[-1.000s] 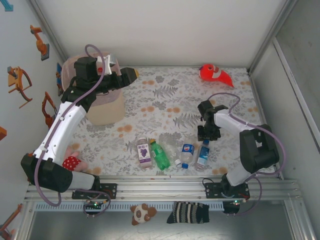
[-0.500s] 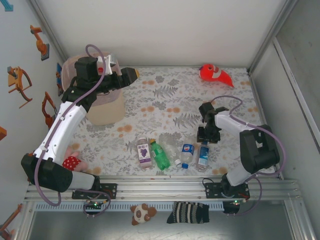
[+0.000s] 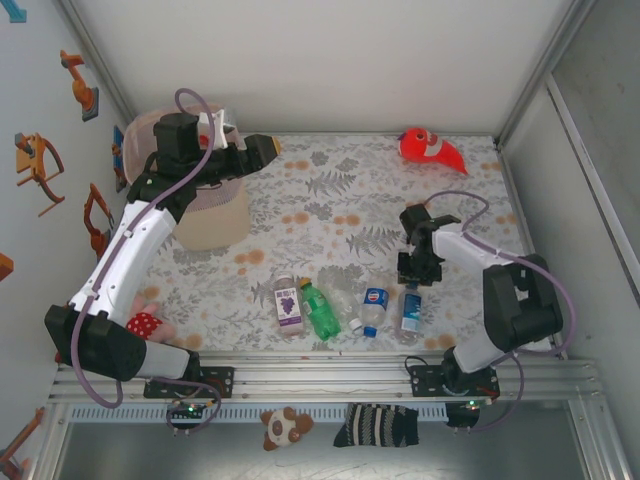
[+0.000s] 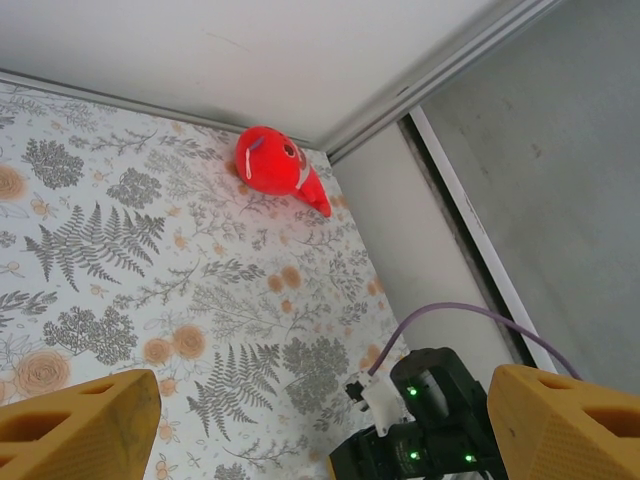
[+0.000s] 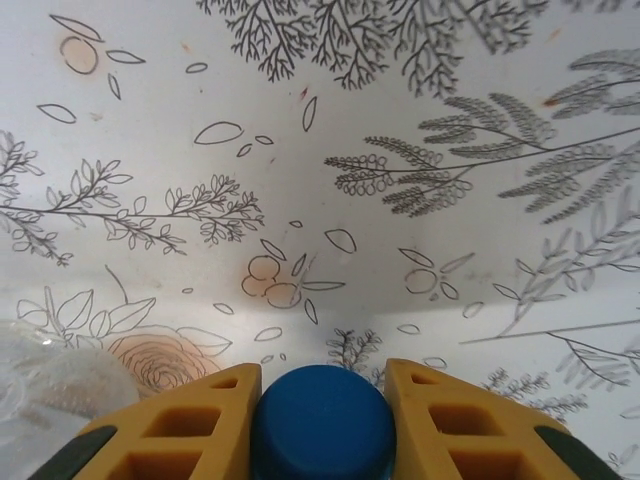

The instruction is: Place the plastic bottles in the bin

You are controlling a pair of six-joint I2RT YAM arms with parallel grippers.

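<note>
Several plastic bottles lie in a row near the table's front edge: a purple-labelled one (image 3: 288,303), a green one (image 3: 320,311), a blue-labelled one (image 3: 374,309) and a blue-capped one (image 3: 410,311). My right gripper (image 3: 415,272) points down at the blue-capped bottle. In the right wrist view the right gripper (image 5: 322,420) is shut on its blue cap (image 5: 322,425), one yellow finger pressed on each side. The pink bin (image 3: 212,218) stands at the back left. My left gripper (image 3: 262,148) hangs open beside the bin's rim, and the left gripper (image 4: 325,405) has nothing between its fingers.
A red fish plush (image 3: 432,148) lies in the back right corner, also seen as the fish plush (image 4: 275,165). A clear bottle (image 5: 40,385) lies just left of the right fingers. A red-spotted plush (image 3: 146,325) sits by the left arm's base. Walls close in three sides.
My right gripper stayed over the blue-capped bottle, and its jaws closed on the cap. The left arm stayed almost still over the bin.
</note>
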